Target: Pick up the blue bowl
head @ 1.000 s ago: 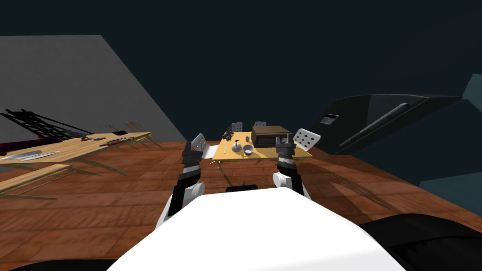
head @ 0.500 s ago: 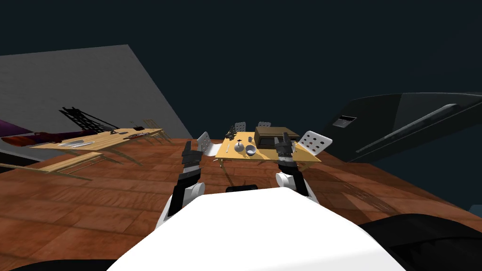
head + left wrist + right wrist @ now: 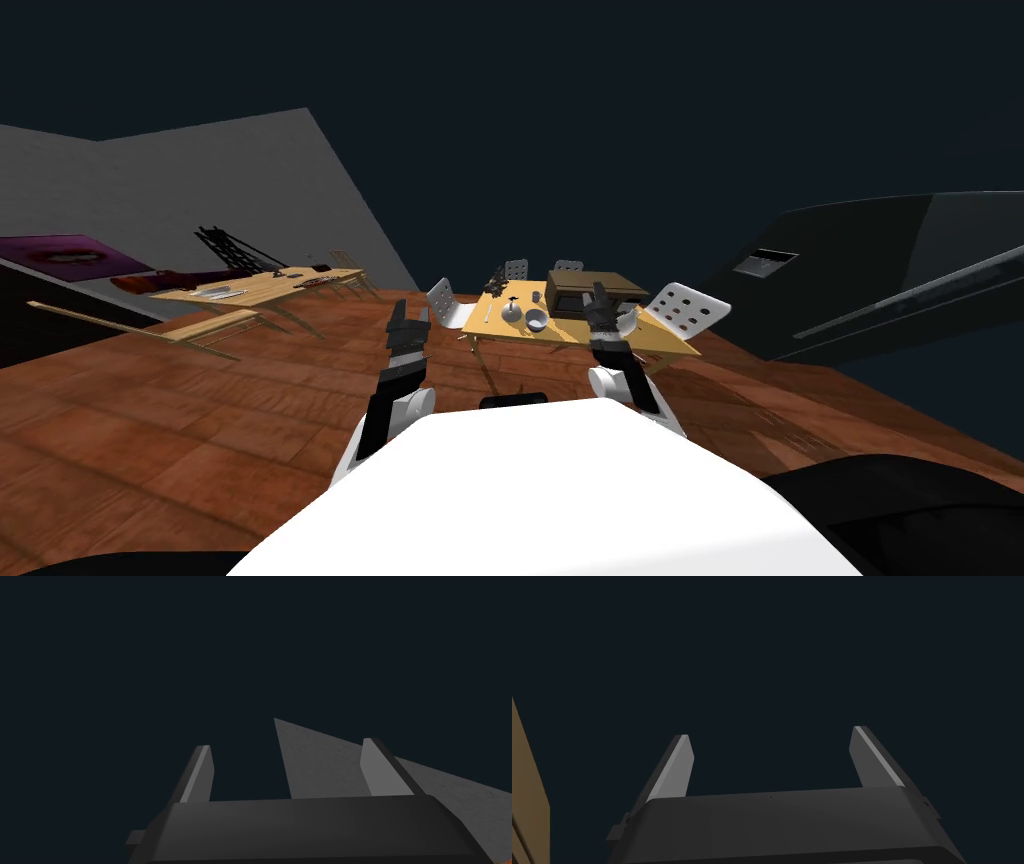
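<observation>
1. Two worktops stand on the brown plank floor [image 3: 200,430]. The long worktop [image 3: 262,287] is far off to your left by the grey wall [image 3: 200,180], with a bench [image 3: 200,328] along its near side. The flat items on top are too small to name.
2. Your left end effector [image 3: 287,746] is raised over the floor, between the two worktops in the head view. Its fingers stand wide apart and hold nothing.
3. The small yellow worktop [image 3: 655,335] is ahead, well apart from you, with white perforated chairs [image 3: 688,307] around it.
4. The bowl [image 3: 537,320], pale blue-grey, sits upright on the near half of the small yellow worktop. It is just beside a small grey vase [image 3: 512,313] on its left and in front of a brown box [image 3: 592,290].
5. Your right end effector [image 3: 770,732] is raised in line with the brown box, just right of the bowl in the head view. Its fingers are wide apart and empty.
6. A large dark slab [image 3: 880,270] slants at the far right.
</observation>
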